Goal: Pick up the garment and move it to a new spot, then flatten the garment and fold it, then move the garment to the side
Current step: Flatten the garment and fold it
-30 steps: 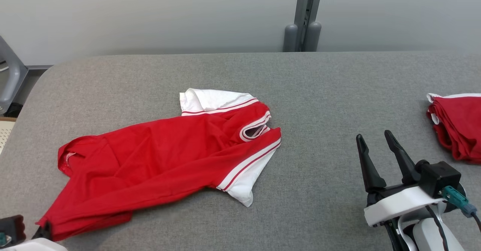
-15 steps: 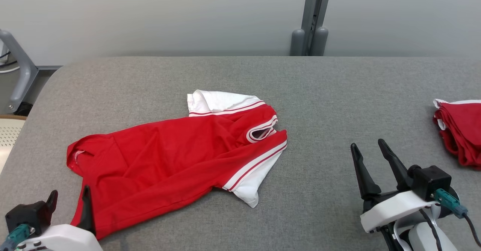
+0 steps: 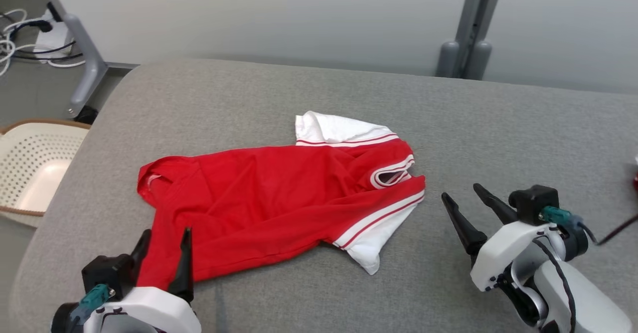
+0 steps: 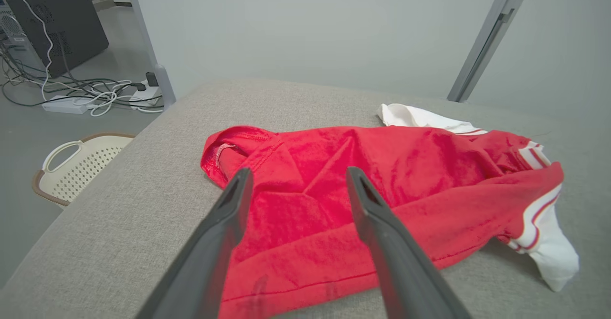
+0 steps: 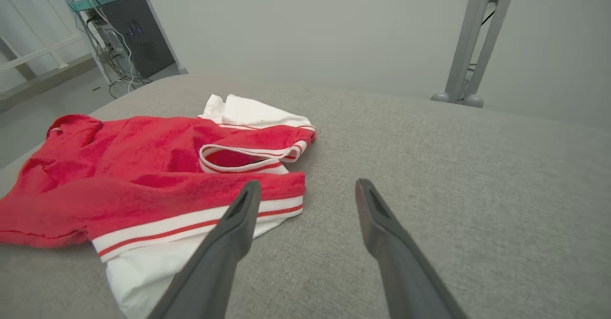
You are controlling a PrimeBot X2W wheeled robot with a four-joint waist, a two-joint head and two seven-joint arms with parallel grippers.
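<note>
A red garment [image 3: 269, 193] with white striped sleeves lies rumpled and half spread on the grey padded table [image 3: 498, 123]. My left gripper [image 3: 167, 236] is open above the garment's near left hem, fingers [image 4: 229, 204] straddling the red cloth [image 4: 363, 175] without gripping it. To the right of the garment's white sleeve [image 5: 157, 261] my right gripper [image 3: 463, 198] is open over bare table, its fingertips [image 5: 243, 199] just short of the sleeve's striped edge. The neck opening [image 5: 248, 159] faces the right gripper.
A perforated cream basket [image 3: 30, 168] stands on the floor left of the table. Cables and a power strip [image 3: 45, 39] lie at the far left by a grey frame leg. A grey post [image 3: 468, 44] rises behind the table. A sliver of another red item [image 3: 635, 178] shows at the right edge.
The head camera has swung left, so the whole scene shifted right. My left gripper has risen into view and now stands over the garment's near hem. The right gripper leans further left.
</note>
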